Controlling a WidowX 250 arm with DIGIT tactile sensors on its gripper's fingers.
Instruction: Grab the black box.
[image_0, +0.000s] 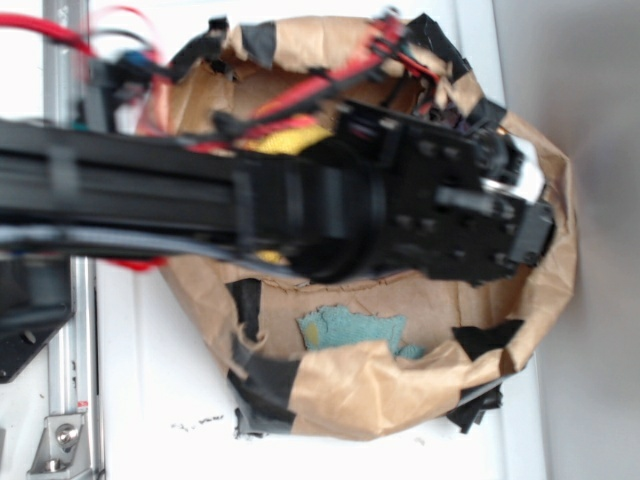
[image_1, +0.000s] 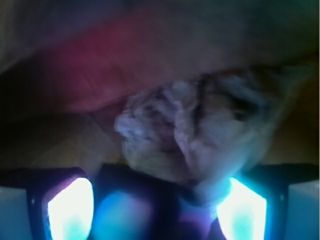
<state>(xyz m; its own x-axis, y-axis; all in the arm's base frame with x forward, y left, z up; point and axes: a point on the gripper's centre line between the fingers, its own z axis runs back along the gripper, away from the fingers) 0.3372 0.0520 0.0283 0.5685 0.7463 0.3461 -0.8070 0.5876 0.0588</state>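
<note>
Reaching into the taped paper bag (image_0: 540, 290), the gripper (image_0: 520, 215) (its opening unreadable, blurred) hovers over crumpled cloth (image_1: 200, 130); with the black box nowhere visible, it risks snatching fabric instead.

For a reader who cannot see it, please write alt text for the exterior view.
A blurred black robot arm reaches across a brown paper bag patched with black tape. Inside the bag lie a teal cloth and something yellow; no black box is visible.

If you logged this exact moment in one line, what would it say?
arm: reaching over paper bag | gripper: facing crumpled cloth | black box: not visible | grasp: unconfirmed
</note>
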